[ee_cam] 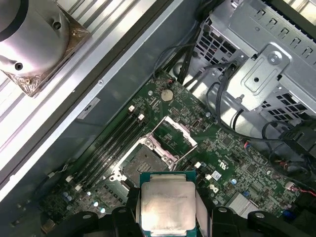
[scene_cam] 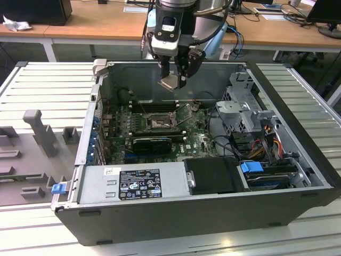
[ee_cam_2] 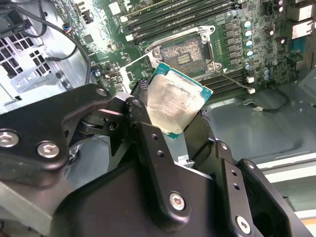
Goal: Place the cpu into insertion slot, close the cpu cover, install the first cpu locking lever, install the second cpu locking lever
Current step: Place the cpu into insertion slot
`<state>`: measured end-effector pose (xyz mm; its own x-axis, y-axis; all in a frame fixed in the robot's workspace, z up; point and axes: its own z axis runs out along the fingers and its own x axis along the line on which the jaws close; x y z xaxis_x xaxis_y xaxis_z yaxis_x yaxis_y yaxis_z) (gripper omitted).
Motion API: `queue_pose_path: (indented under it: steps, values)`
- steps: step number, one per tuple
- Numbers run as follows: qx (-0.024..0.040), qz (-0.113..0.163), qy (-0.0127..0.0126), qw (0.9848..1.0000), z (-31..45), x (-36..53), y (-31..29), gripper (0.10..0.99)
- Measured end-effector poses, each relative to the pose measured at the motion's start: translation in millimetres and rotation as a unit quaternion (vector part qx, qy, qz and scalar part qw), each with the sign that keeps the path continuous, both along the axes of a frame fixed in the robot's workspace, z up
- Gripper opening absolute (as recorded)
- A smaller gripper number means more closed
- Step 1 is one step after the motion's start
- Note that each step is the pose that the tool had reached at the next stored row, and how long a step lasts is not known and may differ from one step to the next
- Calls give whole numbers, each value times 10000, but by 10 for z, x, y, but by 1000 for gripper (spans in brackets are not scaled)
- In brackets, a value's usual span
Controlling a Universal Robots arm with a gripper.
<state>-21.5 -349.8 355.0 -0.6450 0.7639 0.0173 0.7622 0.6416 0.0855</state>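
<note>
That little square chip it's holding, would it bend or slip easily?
Probably stiff: the cpu looks flat though the gripper pinches only its edges. Likely light, being thin. Its smooth metal top looks slippery.

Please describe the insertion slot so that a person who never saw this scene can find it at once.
Inside the open computer case, look at the green board. Near its middle, beside the long black memory slots, lies the slot: a dark square socket with a silvery rim. Unlike them, it is square, its cover swung open.

Lab, office desks (scene_cam: 96, 26), opened computer case (scene_cam: 213, 218)
</note>
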Motion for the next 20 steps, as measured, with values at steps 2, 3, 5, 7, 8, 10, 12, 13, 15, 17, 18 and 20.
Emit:
queue_pose_path:
  steps: [2, 3, 5, 7, 8, 10, 12, 13, 15, 17, 18, 20]
  values:
    - [0, -64, 0, 10000, -1, 0, 0, 533]
    - [0, -103, 0, 9999, -1, 0, 0, 533]
    - [0, -163, 0, 9999, -1, 0, 0, 533]
    - [0, -253, 0, 9997, -2, 0, 0, 533]
    - [0, -280, 0, 9996, -2, 0, 0, 533]
    - [0, -400, 0, 9992, -3, 0, 0, 533]
    - [0, -506, 0, 9987, -5, 0, 0, 533]
    - [0, -532, 0, 9986, -5, 0, 0, 533]
    - [0, -612, 0, 9981, -6, 0, 0, 533]
    - [0, -770, 0, 9970, -8, 0, 0, 533]
    - [0, -915, 0, 9958, -10, 0, 0, 533]
    - [0, -1029, 0, 9947, -12, 0, 0, 533]
